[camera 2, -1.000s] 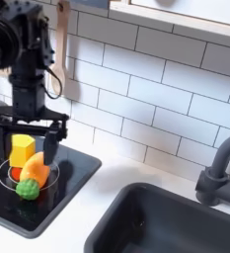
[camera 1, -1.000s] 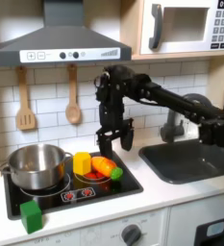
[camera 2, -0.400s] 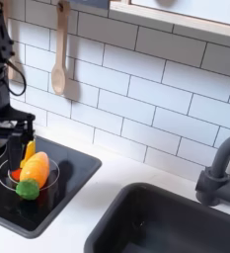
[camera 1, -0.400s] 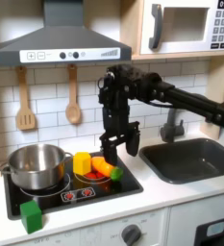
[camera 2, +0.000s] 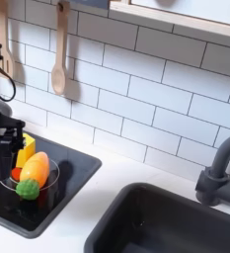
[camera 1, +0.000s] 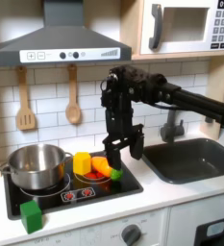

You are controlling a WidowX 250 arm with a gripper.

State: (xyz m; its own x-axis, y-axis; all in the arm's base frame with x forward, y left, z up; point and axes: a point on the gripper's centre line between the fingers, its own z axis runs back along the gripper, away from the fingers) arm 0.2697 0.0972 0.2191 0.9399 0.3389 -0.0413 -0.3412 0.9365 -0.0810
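My black gripper (camera 1: 122,148) hangs open over the stove's right burner, its fingers spread with nothing between them. Just below and to its left in the first exterior view lies an orange carrot (camera 1: 103,166) with a green end, resting on the burner. A yellow block (camera 1: 82,161) stands against the carrot's left side. In the second exterior view the carrot (camera 2: 35,168) and yellow block (camera 2: 23,153) lie on the burner. One of the black fingers (camera 2: 2,144) shows at the left edge, beside the block.
A steel pot (camera 1: 38,165) sits on the left burner of the black stove (camera 1: 75,195), and a green cube (camera 1: 31,215) on the counter in front. The sink (camera 1: 195,159) and faucet (camera 1: 171,125) lie right. A wooden spatula (camera 1: 25,101) and spoon (camera 1: 73,96) hang on the tiled wall.
The gripper has risen slightly and shifted toward the first exterior view's right. In the second exterior view it slid left, mostly out of frame. The carrot and block stayed put.
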